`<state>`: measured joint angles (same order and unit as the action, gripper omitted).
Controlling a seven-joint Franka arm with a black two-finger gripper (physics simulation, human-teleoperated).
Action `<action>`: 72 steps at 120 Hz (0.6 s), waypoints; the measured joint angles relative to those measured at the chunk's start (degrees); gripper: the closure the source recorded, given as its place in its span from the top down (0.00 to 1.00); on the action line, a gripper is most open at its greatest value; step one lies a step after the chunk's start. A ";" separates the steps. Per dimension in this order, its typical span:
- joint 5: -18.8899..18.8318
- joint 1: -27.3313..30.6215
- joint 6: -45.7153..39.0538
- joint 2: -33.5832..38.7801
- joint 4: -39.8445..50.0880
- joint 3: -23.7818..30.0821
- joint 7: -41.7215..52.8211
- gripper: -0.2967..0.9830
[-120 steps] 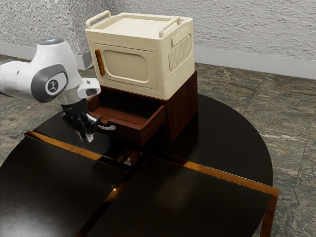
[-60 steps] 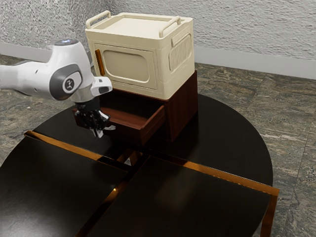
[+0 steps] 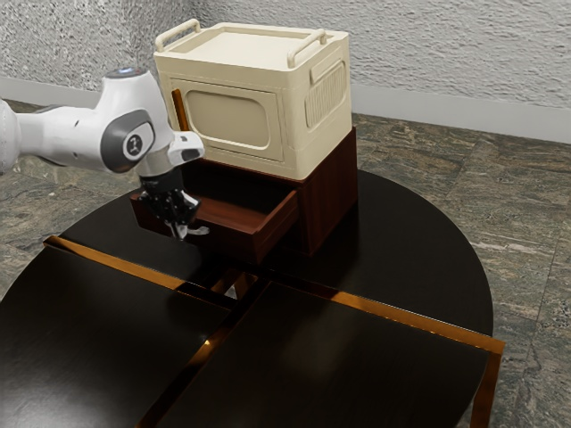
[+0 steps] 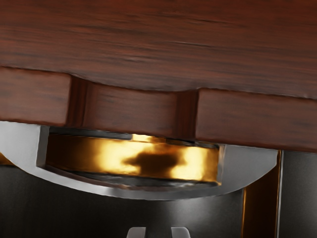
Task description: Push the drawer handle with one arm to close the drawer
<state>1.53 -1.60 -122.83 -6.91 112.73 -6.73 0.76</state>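
Hand [image 3: 182,234] is hovering near silver handle [image 4: 133,193] — its 2 fingertips [image 4: 136,232] are standing apart. Handle is curving from front of drawer [image 3: 235,238], which is jutting open from brown cabinet [image 3: 332,196] on black desk [image 3: 401,259] — cream box [image 3: 234,161] is sitting atop cabinet.
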 joint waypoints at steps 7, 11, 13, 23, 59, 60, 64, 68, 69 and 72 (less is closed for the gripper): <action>0.33 -0.21 0.01 -1.08 -0.89 -0.03 0.15 0.21; 0.58 -0.31 0.02 -1.54 -1.05 -0.07 0.24 0.21; 0.70 -0.33 0.01 -1.79 -1.13 -0.09 0.29 0.21; 1.17 -0.23 -0.35 -3.68 -3.21 -0.03 0.66 0.21; 2.29 -0.25 -3.31 -9.32 -10.41 0.47 2.05 0.20; 2.32 -0.25 -3.43 -9.48 -10.54 0.48 2.09 0.20; 2.59 -0.25 -3.95 -10.35 -11.41 0.48 2.28 0.20; 3.09 -0.25 -4.41 -11.48 -12.69 0.49 2.52 0.21; 3.21 -0.25 -4.51 -11.75 -12.98 0.49 2.58 0.21; 3.53 -0.24 -4.81 -12.40 -13.73 0.52 2.76 0.21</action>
<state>5.06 -1.85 -127.64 -19.31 99.00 -6.21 3.51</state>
